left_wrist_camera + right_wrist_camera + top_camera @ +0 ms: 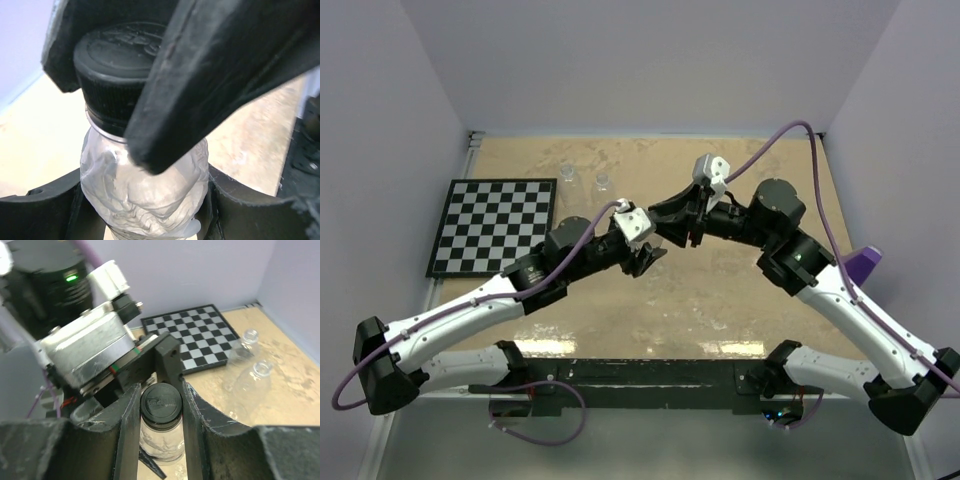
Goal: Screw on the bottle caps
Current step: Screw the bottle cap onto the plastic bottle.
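Both arms are reaching in over the tabletop [720,310] and meeting just to the right of the checkerboard mat [495,225], nose to nose. The left claw [648,258] is clamped on the belly of a clear bottle [145,190], one finger on each side. You can see the thin plastic crumpled in the squeeze. The right claw [672,232] comes in from the side away from the mat. Its fingers [131,420] are closed tight on the black cap [161,401], which sits on that bottle's neck. Whether the bottle's base touches the tabletop, I can't tell from here.

It's crowded right at the grip. The right claw's broad finger overlaps the cap rim and the bottle's shoulder, and the left wrist's housing sits close behind.

The other two bottles stand apart from the action. One [567,176] is just beyond the mat's far right corner, and the other [602,182] is a little further right of that corner. Both are upright, and both are close to the back edge.

The mat itself lies along the left side, with its left edge close to the wall. On the near side of the mat's right edge, bare sandy tabletop runs down to the arm bases. Across from the mat, a purple object [865,262] pokes in at the opposite edge, beside the right arm.
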`<control>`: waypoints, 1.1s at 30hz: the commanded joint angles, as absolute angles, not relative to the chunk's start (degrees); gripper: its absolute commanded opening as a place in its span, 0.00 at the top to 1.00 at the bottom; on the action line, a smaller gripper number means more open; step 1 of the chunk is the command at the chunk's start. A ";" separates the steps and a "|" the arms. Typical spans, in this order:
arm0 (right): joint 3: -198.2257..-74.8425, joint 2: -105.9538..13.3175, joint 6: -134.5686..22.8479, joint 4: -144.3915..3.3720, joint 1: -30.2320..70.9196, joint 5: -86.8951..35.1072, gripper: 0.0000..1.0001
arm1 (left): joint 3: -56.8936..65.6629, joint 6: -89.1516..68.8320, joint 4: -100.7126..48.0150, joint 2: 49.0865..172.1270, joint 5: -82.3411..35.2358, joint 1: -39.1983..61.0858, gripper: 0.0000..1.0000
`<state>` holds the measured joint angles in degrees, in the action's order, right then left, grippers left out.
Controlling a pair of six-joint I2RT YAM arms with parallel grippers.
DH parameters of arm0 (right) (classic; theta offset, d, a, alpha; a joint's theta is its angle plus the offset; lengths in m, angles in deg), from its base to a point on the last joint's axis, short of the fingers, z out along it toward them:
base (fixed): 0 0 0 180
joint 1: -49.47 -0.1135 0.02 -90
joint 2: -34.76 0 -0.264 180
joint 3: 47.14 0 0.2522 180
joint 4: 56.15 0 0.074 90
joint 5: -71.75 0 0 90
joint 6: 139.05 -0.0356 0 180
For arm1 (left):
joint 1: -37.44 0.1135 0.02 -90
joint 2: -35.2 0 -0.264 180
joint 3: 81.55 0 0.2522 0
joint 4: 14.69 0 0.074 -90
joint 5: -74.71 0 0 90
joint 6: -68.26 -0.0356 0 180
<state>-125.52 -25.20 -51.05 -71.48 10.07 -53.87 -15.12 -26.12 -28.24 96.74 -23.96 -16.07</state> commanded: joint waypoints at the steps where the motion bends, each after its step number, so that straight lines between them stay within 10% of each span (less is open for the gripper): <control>1: -125.85 -26.32 -56.86 -71.93 7.47 -32.43 1.00 | -10.75 -22.28 -25.91 98.48 -2.49 -20.74 1.00; 13: -119.44 -24.84 -64.43 -63.07 -0.63 -16.49 0.91 | -9.42 -18.57 -23.79 100.07 10.91 -24.52 1.00; 19: -120.23 -21.85 -62.94 -62.80 1.30 -22.90 0.47 | -14.95 -15.85 -24.94 95.85 -8.04 -15.22 1.00; 33: -122.07 -20.87 -50.37 -63.15 11.24 -61.74 0.35 | -18.05 -25.95 -25.72 92.06 -57.20 -2.55 1.00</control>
